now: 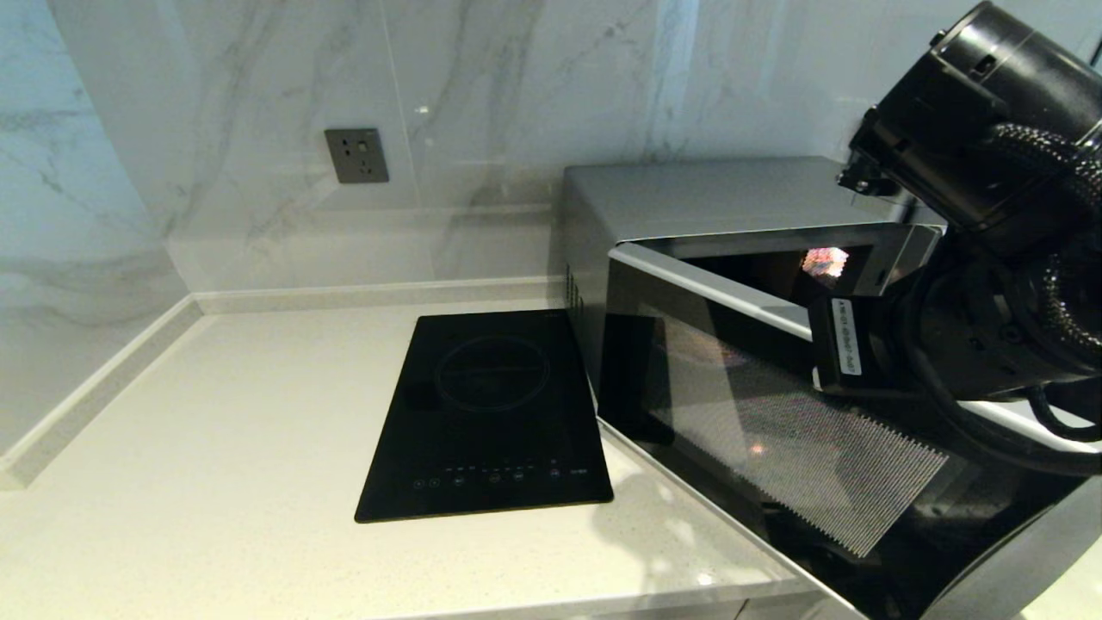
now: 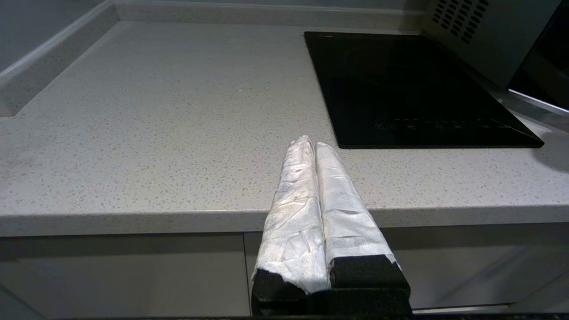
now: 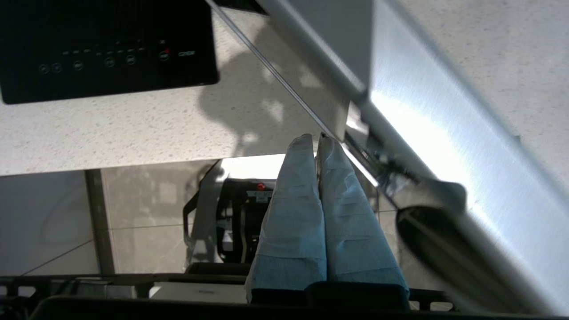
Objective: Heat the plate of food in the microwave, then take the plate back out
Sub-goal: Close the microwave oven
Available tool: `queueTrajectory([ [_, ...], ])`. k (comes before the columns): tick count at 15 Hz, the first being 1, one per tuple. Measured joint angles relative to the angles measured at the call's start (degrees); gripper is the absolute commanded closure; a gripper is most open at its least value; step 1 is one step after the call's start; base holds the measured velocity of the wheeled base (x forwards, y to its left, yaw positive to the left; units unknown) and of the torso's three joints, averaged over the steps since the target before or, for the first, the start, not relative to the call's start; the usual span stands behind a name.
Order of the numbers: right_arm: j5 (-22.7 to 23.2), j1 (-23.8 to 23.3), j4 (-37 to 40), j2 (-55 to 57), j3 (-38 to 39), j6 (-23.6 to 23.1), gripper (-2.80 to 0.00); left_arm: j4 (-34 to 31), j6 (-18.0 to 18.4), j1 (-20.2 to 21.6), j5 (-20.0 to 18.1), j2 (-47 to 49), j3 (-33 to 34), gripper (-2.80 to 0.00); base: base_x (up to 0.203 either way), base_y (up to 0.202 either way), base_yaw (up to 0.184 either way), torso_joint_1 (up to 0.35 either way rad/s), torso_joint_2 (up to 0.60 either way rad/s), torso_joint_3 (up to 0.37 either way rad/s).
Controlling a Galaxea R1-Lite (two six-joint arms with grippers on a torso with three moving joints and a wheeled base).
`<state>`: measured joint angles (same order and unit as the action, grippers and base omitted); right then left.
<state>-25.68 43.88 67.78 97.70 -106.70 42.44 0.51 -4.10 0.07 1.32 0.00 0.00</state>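
Microwave [image 1: 689,224] at right on counter [image 1: 215,448], just beside cooktop [image 1: 491,413]. Door [image 1: 775,413] swung partway out toward robot, hinged on the side by the cooktop, free edge out at right, cavity showing through the gap on top. Something bright inside the gap, too small to call; plate not identifiable in any view, presumably inside.

Right gripper [image 3: 318,142] pinched shut, holding nothing, fingertips at the door's upper edge near the brushed handle band [image 3: 444,146], pointing past the counter front. Right arm [image 1: 990,215] up against the door's free side.

Left gripper [image 2: 313,144] pinched shut, empty, parked low off the counter front, well apart from the microwave.

Key relation: door's long edge running diagonally from hinge toward right arm; right hand on the swinging end, left nowhere near. Judgement: door move belongs to the right arm, pushing or pulling across the free edge, not along it. Open or close step, can't tell from here.
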Motion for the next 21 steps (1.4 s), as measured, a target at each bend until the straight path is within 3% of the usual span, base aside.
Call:
queueTrajectory([
  [5, 0.2, -5.7, -1.6, -0.9, 2.4, 0.0, 0.00, 0.0, 0.0, 0.0, 0.0, 0.0, 0.0, 0.00, 0.000, 0.000, 0.000, 0.000, 0.00, 0.000],
  [13, 0.5, -20.4, -13.8, 2.4, 3.5, -4.1, 0.00, 0.0, 0.0, 0.0, 0.0, 0.0, 0.0, 0.00, 0.000, 0.000, 0.000, 0.000, 0.00, 0.000],
  [21, 0.6, -25.9, -17.1, 8.5, -3.4, -5.5, 0.00, 0.0, 0.0, 0.0, 0.0, 0.0, 0.0, 0.00, 0.000, 0.000, 0.000, 0.000, 0.00, 0.000],
])
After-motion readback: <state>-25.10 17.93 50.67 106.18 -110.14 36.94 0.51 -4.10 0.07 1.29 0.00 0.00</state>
